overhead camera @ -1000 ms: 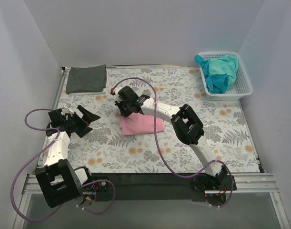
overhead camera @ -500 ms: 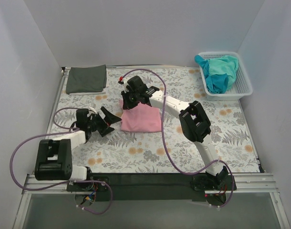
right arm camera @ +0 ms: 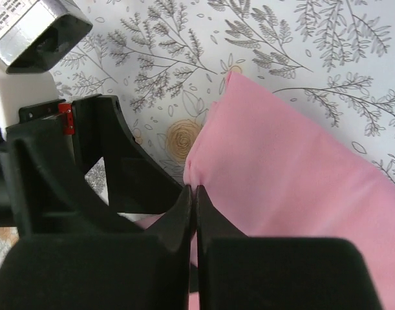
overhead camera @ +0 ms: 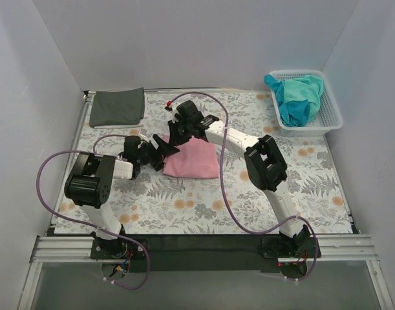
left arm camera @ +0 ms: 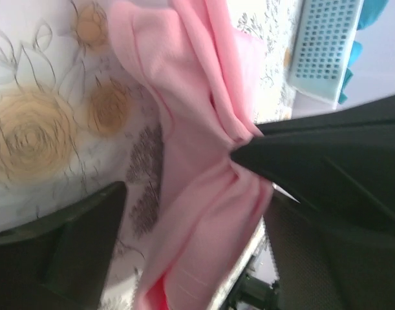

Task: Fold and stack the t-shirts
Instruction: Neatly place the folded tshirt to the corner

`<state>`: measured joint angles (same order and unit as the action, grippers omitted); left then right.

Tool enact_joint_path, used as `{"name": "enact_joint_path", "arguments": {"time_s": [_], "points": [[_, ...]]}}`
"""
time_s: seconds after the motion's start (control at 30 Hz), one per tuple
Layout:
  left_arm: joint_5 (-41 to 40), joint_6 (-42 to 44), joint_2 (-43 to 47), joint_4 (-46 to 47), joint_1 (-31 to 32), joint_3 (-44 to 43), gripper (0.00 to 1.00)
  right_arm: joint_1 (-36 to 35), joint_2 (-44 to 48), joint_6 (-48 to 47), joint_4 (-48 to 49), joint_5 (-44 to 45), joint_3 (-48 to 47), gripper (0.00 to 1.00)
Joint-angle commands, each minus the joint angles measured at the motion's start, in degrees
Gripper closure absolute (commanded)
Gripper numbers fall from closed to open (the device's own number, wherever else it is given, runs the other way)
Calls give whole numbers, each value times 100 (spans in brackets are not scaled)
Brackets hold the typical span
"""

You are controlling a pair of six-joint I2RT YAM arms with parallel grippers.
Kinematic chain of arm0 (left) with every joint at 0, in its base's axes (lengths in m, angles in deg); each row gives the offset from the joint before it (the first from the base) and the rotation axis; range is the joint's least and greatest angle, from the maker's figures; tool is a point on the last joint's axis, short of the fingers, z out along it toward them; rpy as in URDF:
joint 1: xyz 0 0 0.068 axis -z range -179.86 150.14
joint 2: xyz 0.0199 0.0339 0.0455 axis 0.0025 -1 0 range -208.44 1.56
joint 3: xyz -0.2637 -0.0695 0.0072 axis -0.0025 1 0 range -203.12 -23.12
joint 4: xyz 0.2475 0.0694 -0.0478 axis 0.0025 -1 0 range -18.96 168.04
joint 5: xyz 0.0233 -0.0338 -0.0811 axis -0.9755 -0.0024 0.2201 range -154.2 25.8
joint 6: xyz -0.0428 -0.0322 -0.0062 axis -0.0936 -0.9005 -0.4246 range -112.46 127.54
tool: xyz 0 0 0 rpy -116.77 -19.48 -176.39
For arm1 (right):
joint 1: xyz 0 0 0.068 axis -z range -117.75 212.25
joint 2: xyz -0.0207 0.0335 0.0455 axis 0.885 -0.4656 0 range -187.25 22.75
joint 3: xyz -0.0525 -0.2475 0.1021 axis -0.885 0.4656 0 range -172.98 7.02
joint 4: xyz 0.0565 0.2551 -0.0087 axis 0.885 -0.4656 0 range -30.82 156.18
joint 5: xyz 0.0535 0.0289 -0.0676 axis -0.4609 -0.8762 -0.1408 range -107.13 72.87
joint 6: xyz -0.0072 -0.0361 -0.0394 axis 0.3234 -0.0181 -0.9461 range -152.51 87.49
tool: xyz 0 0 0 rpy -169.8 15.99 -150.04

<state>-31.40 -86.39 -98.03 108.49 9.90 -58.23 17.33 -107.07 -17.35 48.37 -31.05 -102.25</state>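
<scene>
The light pink t-shirt (overhead camera: 194, 159) lies part-folded in the middle of the table. My right gripper (overhead camera: 176, 137) is shut on its back-left corner; the right wrist view shows the tips (right arm camera: 196, 190) pinching the pink cloth (right arm camera: 294, 181). My left gripper (overhead camera: 161, 148) is open at the shirt's left edge, with pink cloth (left arm camera: 197, 213) lying between its fingers (left arm camera: 61, 252). The dark charcoal t-shirt (overhead camera: 117, 107) lies folded at the back left. The teal t-shirt (overhead camera: 294, 100) sits bunched in the basket.
A white mesh basket (overhead camera: 331, 115) stands at the back right and also shows in the left wrist view (left arm camera: 326, 45). The floral tablecloth (overhead camera: 249, 194) covers the table. Purple cables loop from both arms. White walls close in three sides.
My left arm has swung right, from the table's left side to the pink shirt's left edge. My right gripper has moved back a little with the shirt's corner, spreading the cloth wider.
</scene>
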Motion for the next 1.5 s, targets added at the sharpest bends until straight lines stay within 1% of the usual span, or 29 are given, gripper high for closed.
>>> {"name": "enact_joint_path", "arguments": {"time_s": [0.0,0.07,0.13,0.17,0.2,0.23,0.27,0.3,0.33,0.37,0.4,0.43,0.47,0.5,0.53,0.57,0.63,0.67,0.7,0.73,0.77,0.83,0.9,0.97,1.0,1.1,1.23,1.37,1.47], "points": [[-423,-275,-359,101,52,-206,27,45,-78,198,66,-103,-182,99],[-580,-319,-447,-48,61,-241,32,89,-105,285,75,-103,-182,99],[-678,-363,-491,-101,61,-294,42,142,-131,347,75,-138,-173,99],[-782,-337,-561,-136,61,-329,49,151,-157,400,93,-164,-173,98],[-801,-293,-596,-171,61,-451,67,186,-175,409,93,-164,-156,94],[-853,21,-623,-468,61,-557,77,195,-175,418,101,-156,-156,89],[-1141,233,-640,-792,61,-689,87,221,-167,409,93,-103,-156,78],[-1283,383,-675,-1161,61,-864,99,282,-158,374,93,-51,-156,72],[-1398,732,-702,-1765,18,-1118,100,326,-123,348,93,11,-164,64],[-1468,858,-711,-2041,-9,-1242,100,370,-70,304,84,124,-191,49],[-1600,1015,-702,-2314,-44,-1357,100,449,-35,182,93,204,-199,44],[-1610,1174,-711,-2743,-96,-1584,100,493,18,137,93,309,-217,37],[-1662,1602,-711,-2999,-106,-1726,100,555,140,84,101,554,-217,28],[-1845,1823,-763,-3332,-106,-1875,100,668,193,-47,93,617,-243,25],[-1934,2052,-798,-3797,-106,-2207,100,722,255,-109,93,653,-235,22],[-2083,2611,-851,-3984,-106,-2358,100,792,377,-197,93,670,-209,19],[-2697,3071,-1113,-4493,-106,-2692,99,977,614,-346,93,688,-33,17],[-2926,3465,-1254,-4731,-97,-3190,99,1038,685,-399,84,679,72,14],[-3137,3678,-1404,-4933,-88,-3438,100,1160,764,-443,75,662,247,14],[-3644,3828,-1649,-5240,-80,-3658,100,1214,922,-531,66,644,362,13],[-3831,3943,-1703,-5304,-79,-4043,100,1267,1002,-566,58,644,459,12],[-4078,4408,-1748,-5270,-80,-4344,100,1407,1212,-645,58,662,739,10],[-4123,4681,-1853,-5278,-79,-4861,100,1530,1336,-751,49,662,898,7],[-4054,4954,-1993,-5339,-88,-5188,100,1583,1503,-795,49,644,1100,2],[-4036,5007,-2038,-5357,-88,-5520,100,1610,1530,-847,49,627,1145,2],[-4053,5209,-2222,-5357,-88,-5979,100,1636,1653,-935,31,574,1294,2],[-4264,5420,-2556,-5383,-88,-6865,100,1663,1732,-988,-4,521,1356,2],[-4299,5456,-2750,-5384,-88,-7395,100,1689,1750,-1050,-39,407,1365,2],[-4299,5455,-2803,-5261,-97,-7641,95,1698,1767,-1085,-74,372,1409,2]]}}
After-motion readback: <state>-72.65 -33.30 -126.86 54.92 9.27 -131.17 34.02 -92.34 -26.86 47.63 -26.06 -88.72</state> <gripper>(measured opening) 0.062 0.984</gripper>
